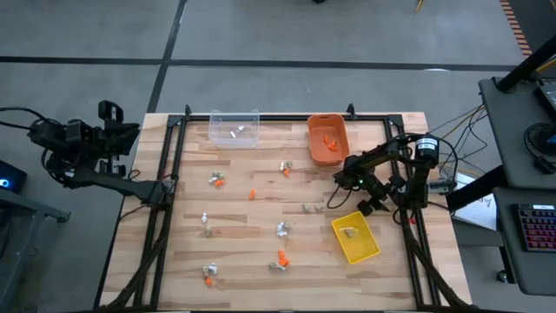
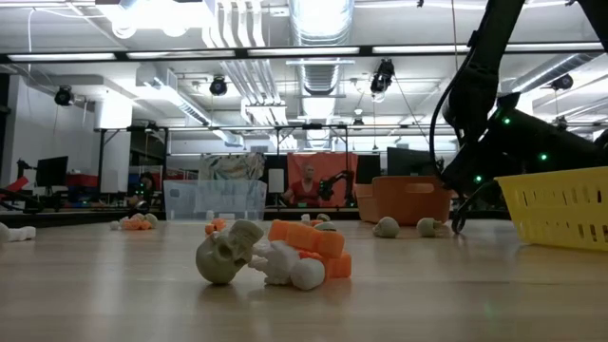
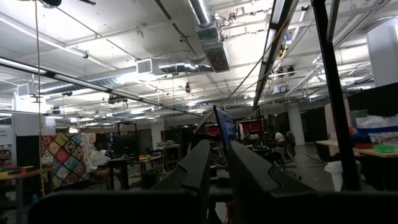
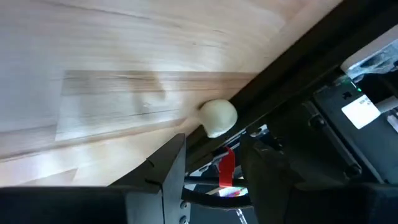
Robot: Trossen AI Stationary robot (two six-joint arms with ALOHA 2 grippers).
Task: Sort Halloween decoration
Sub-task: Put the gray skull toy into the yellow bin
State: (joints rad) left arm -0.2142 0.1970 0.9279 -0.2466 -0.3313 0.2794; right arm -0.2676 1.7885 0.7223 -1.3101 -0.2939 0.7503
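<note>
Tiny Halloween decoration trinkets, orange, white and tan-grey, lie scattered over the wooden table (image 1: 261,213); a tan skull with orange and white pieces (image 2: 271,255) lies nearest the low camera. My right gripper (image 4: 214,177) is open, low near the table's right rail. A pale round trinket (image 4: 217,117) lies on the wood against that black rail (image 4: 292,81), just beyond the fingertips and untouched. My left gripper (image 3: 217,155) is shut and empty, raised off the table's left side (image 1: 87,143), pointing into the room.
A clear bin (image 1: 234,128) and an orange bin (image 1: 327,139) stand at the far edge. A yellow bin (image 1: 354,236) sits near the right gripper. Black frame rails (image 1: 169,165) run along the table's sides. Bare wood lies between the trinket clusters.
</note>
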